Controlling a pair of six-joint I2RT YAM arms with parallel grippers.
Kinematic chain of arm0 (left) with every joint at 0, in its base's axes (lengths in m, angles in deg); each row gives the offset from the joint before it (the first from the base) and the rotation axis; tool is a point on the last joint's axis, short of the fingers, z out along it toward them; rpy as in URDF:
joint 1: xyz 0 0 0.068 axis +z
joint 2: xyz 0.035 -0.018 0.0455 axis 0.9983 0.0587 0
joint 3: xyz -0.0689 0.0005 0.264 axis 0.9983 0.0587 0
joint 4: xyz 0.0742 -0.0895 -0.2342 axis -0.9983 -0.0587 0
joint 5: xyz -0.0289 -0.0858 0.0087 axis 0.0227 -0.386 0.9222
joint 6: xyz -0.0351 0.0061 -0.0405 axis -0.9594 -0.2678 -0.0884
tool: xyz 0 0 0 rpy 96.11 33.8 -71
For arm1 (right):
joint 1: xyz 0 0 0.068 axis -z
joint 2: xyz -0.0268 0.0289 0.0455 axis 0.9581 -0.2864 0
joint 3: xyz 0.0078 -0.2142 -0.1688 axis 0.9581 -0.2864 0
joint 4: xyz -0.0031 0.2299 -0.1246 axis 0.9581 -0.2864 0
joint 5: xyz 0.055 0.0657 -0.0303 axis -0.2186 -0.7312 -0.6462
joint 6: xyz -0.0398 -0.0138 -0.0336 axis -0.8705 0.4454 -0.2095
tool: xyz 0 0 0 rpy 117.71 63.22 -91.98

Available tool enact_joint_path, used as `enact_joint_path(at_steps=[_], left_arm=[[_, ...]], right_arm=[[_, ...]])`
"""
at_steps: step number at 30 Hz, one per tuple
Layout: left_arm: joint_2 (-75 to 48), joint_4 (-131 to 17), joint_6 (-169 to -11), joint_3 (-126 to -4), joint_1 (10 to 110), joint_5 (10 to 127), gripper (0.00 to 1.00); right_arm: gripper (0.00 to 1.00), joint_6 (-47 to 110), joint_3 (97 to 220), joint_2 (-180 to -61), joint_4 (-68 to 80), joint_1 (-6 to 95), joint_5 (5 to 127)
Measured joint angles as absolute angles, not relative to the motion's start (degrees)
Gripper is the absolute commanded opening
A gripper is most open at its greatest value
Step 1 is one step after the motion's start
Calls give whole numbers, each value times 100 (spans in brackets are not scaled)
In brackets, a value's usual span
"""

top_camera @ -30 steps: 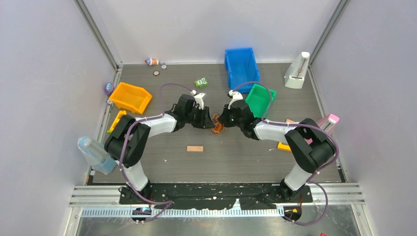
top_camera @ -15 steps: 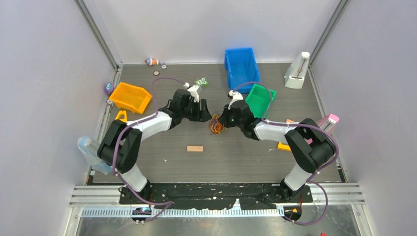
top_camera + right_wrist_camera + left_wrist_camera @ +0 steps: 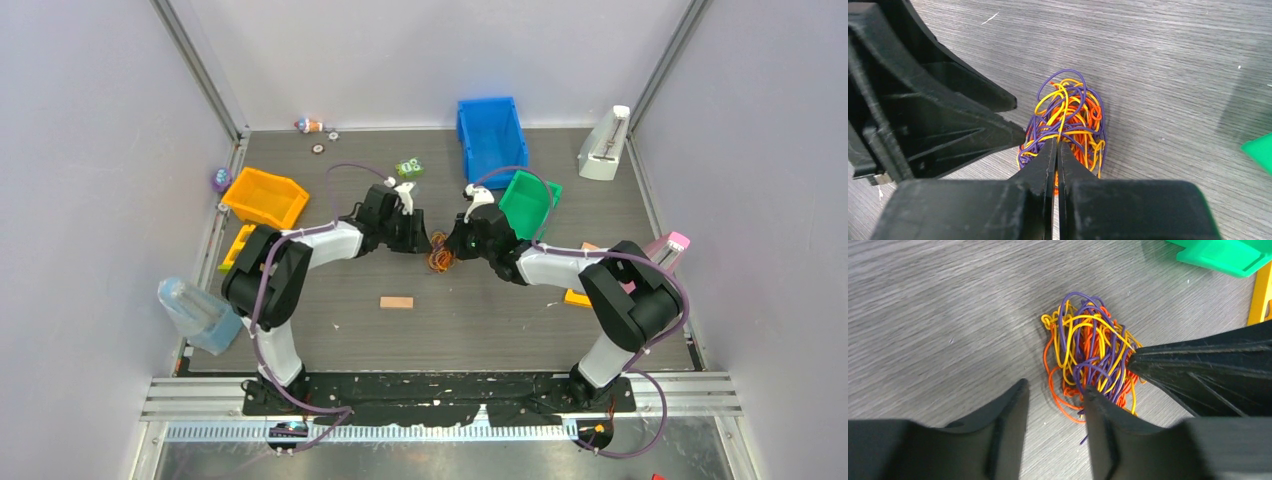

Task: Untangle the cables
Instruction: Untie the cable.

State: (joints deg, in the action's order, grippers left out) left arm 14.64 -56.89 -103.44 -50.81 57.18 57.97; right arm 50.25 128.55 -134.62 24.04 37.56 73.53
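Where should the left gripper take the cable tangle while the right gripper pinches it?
Take the loose orange loop at the edge of the cables nearest the left gripper, opposite the right gripper's pinch. It bulges clear of the dense knot, just ahead of the open fingers, so a straight approach from the left arm's side should catch it alone.

Your arms reach inward, tips close together; left gripper (image 3: 1055,387) stands parted, right gripper (image 3: 1056,142) pinches the cables (image 3: 1073,107).
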Motion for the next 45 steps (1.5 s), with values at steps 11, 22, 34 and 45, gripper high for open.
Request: enact_joint_path(at_steps=[11, 22, 34, 45], left_arm=[[1674, -5779, -10375, -5269, 5709, 5574, 0], [985, -5497, -10414, -4625, 6022, 5856, 34], [1711, -5272, -10552, -5134, 5703, 5139, 53], [2233, -5796, -10501, -5862, 5563, 5004, 0]], right_arm=[[5, 5027, 12857, -13462, 2260, 3759, 7613], [5, 5093, 12857, -13462, 2039, 3822, 7954], [5, 5106, 12857, -13462, 2044, 3833, 7760], [5, 5113, 12859, -13462, 2042, 3833, 7729]])
